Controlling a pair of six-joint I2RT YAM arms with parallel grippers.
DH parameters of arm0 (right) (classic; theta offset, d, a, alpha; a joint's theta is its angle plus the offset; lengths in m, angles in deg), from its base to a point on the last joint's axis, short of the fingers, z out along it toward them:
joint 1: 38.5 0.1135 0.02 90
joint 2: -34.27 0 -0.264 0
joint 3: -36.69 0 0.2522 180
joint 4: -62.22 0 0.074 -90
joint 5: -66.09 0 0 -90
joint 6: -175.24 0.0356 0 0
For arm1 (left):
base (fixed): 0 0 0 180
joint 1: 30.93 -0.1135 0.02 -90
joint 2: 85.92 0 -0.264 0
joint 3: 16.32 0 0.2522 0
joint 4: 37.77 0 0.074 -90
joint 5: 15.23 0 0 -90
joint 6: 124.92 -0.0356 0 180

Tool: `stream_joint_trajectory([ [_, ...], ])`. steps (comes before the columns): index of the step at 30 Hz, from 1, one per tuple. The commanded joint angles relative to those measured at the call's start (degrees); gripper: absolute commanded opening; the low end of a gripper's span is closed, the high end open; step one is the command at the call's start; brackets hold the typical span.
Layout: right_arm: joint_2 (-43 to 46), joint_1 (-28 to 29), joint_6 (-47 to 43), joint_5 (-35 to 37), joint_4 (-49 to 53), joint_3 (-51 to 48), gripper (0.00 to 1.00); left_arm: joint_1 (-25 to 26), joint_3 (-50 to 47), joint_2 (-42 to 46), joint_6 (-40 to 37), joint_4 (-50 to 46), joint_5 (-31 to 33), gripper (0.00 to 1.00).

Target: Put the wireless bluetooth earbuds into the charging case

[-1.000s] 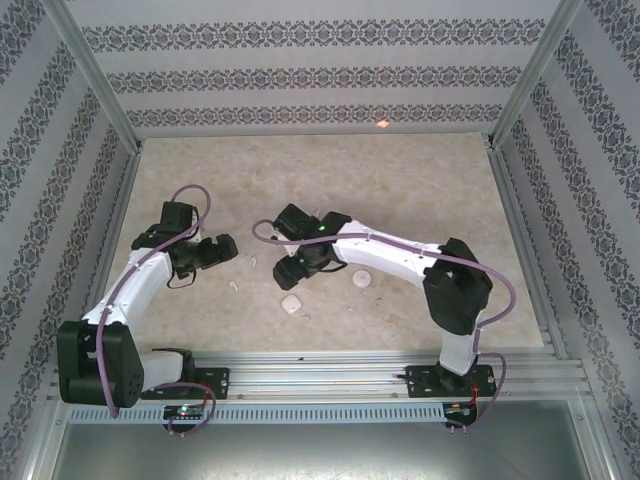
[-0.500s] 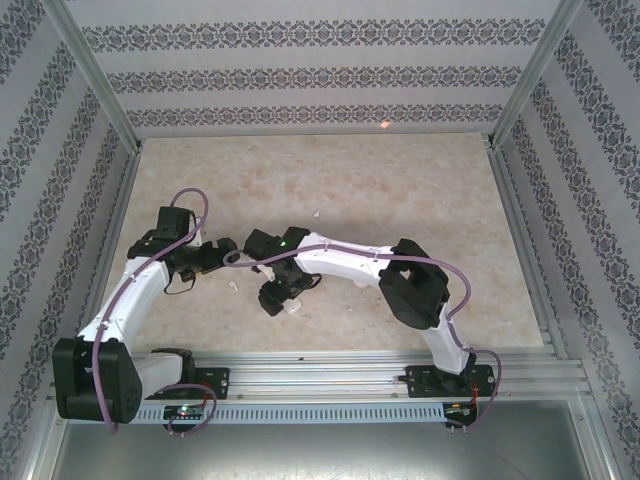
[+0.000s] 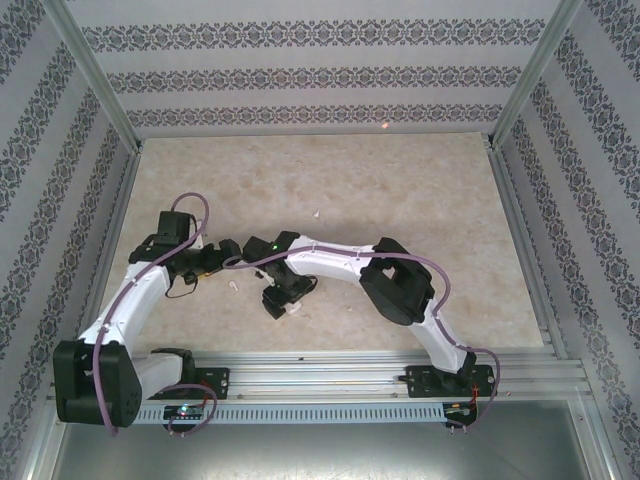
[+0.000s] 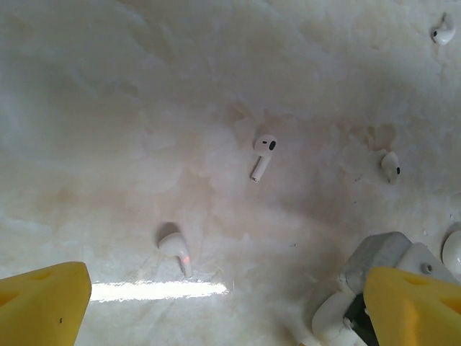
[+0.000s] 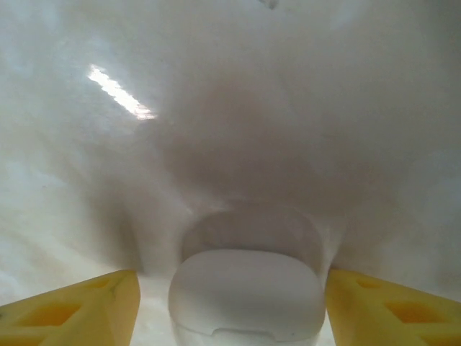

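The charging case (image 5: pixel 245 292), a glossy white rounded pebble with its lid shut, lies on the table between the yellow fingers of my right gripper (image 5: pixel 238 313). The jaws straddle it, open, with a gap on each side. In the top view the right gripper (image 3: pixel 283 299) hangs over the case (image 3: pixel 292 312). Several earbuds lie loose in the left wrist view: one (image 4: pixel 263 150) in the middle, one (image 4: pixel 175 247) nearer, one (image 4: pixel 390 165) to the right and one (image 4: pixel 441 30) at the far corner. My left gripper (image 4: pixel 230 310) (image 3: pixel 217 257) is open and empty above the table, just left of the right gripper.
The two grippers are close together near the table's front middle. An earbud (image 3: pixel 233 287) lies between them. A small white piece (image 3: pixel 316 213) sits farther back. A patterned wall (image 3: pixel 320 75) and metal rails (image 3: pixel 380 370) bound the marbled table (image 3: pixel 400 190).
My right arm has swung left and toward the near edge, bringing its gripper down around the case. The left gripper has shifted only slightly.
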State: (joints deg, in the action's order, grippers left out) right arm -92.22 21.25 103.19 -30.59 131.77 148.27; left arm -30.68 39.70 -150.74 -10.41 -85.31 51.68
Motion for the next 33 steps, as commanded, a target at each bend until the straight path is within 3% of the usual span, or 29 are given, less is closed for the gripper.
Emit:
stream_joint_trajectory([
  [1,-1.30,-0.50,1.37,-0.09,1.21,1.16,0.62,-0.14,0.58,2.50,-0.13,1.74,0.53,0.97],
  [5,-1.51,-1.11,2.01,-0.48,0.76,0.80,0.49,-0.15,1.16,2.86,-2.25,1.55,0.38,0.94],
  [9,0.14,-2.62,2.92,-1.37,-0.15,-0.35,0.37,-0.16,0.47,2.86,-4.36,4.77,-6.41,0.84],
  [14,6.12,-6.56,5.03,-3.58,-3.39,-5.30,0.35,-0.09,0.01,3.47,-4.43,11.04,-14.32,0.79],
  [17,12.27,-10.35,7.37,-7.11,-7.81,-10.11,0.35,1.62,1.03,4.16,-6.08,14.32,-16.84,0.68],
  [19,16.07,-13.63,9.45,-10.88,-11.08,-12.82,0.35,4.92,1.69,4.47,-6.79,16.76,-16.57,0.65],
  [24,24.16,-21.49,13.14,-15.56,-15.45,-15.54,0.35,19.11,1.48,2.59,-8.17,26.35,-9.66,0.69],
  [30,33.38,-28.44,15.02,-16.87,-17.48,-17.41,0.35,32.48,-3.94,-2.12,-4.45,49.67,-2.23,0.66],
  [33,36.58,-29.66,15.69,-17.38,-17.62,-18.23,0.35,36.91,-3.97,-5.47,-5.16,56.17,1.07,0.64],
])
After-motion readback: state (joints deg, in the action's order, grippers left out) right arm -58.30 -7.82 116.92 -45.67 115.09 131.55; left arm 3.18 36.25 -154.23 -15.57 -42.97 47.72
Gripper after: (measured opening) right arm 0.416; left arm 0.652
